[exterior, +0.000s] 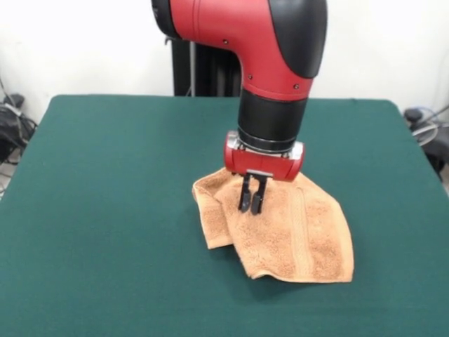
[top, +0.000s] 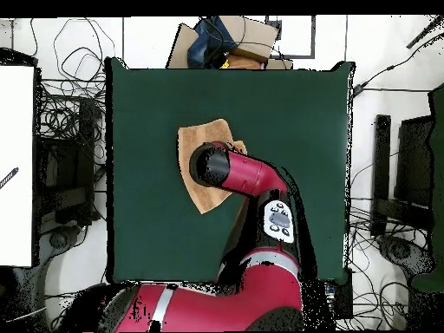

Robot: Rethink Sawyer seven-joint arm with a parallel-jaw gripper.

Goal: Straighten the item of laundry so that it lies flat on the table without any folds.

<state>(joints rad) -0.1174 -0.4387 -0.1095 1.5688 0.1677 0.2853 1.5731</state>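
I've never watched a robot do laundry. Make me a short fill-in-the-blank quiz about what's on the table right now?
1. The cloth under the gripper is a light orange ____.
2. The towel is not flat: its edge nearest the camera's left side is ____ over.
3. The table has a dark ____ surface.
4. The arm's casing is black and ____.

Missing words: towel; folded; green; red

arm [exterior: 273, 63] comes down from above, right of centre | gripper [exterior: 251, 203] fingers close together, tips on towel [exterior: 295, 235] | towel rumpled, left edge folded over | green table [exterior: 105, 210]
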